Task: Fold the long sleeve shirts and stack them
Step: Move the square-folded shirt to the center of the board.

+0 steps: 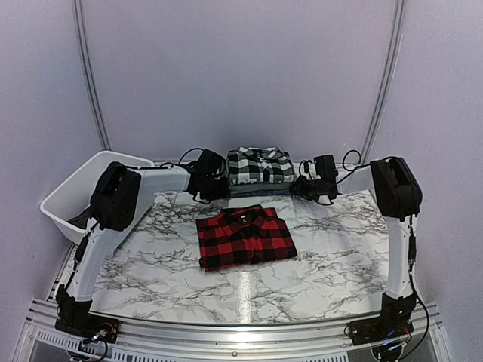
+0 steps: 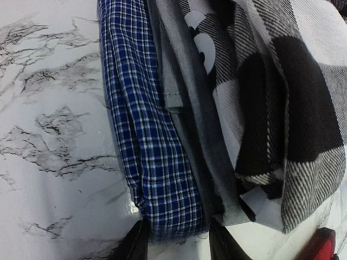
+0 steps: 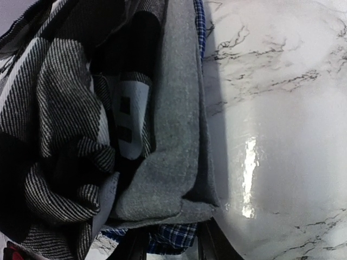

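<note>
Our left gripper (image 2: 176, 245) is around the folded edge of the blue check shirt (image 2: 146, 141), fingers part open with cloth filling the gap. Our right gripper (image 3: 169, 244) is closing on the same shirt at its opposite end. We are reaching both arms forward, forearms turning inward toward the stack at the table's far edge. The grey shirt (image 3: 173, 135) and black-and-white plaid shirt (image 1: 260, 164) are lying on the blue one. The red-and-black shirt (image 1: 245, 237) is lying folded just nearer, apart from the stack, with bare marble table (image 1: 332, 256) on either side.
</note>
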Robot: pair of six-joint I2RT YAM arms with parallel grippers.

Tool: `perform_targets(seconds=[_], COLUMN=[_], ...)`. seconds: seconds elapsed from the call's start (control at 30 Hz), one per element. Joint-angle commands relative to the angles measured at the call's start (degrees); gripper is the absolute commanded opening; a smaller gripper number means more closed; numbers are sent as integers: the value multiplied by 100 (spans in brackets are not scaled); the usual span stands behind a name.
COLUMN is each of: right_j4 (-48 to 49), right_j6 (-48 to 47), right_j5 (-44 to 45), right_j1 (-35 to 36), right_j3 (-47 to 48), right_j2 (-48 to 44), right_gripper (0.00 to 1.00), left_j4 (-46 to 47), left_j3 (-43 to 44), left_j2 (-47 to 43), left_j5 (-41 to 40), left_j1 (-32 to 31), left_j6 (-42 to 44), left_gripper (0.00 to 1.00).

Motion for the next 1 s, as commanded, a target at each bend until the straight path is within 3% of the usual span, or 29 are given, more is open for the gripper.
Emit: perform_targets(seconds=[0.0, 0.33, 0.53, 0.57, 0.73, 0.97], right_j4=[-158, -288, -431, -431, -507, 8], right_j6=[27, -60, -164, -173, -124, 186], right_j5=[-82, -59, 79, 104, 248, 360], right_j1=[-12, 79, 208, 243, 406, 760], right_j3=[213, 224, 159, 116, -620, -2405], right_j2=[245, 269, 166, 117, -416, -1608], right_gripper=[24, 3, 0, 0, 0, 0], left_j4=[-334, -374, -282, -265, 37, 692], left_j3=[351, 388, 247, 127, -925, -2855], left_j2=[255, 447, 412, 316, -442, -1732], left_j5=[-504, -236, 304, 301, 277, 124], left_j1=[40, 14, -31, -57, -212, -534], left_j6=[53, -24, -165, -167, -251, -434], left_gripper=[41, 34, 5, 1, 0, 0])
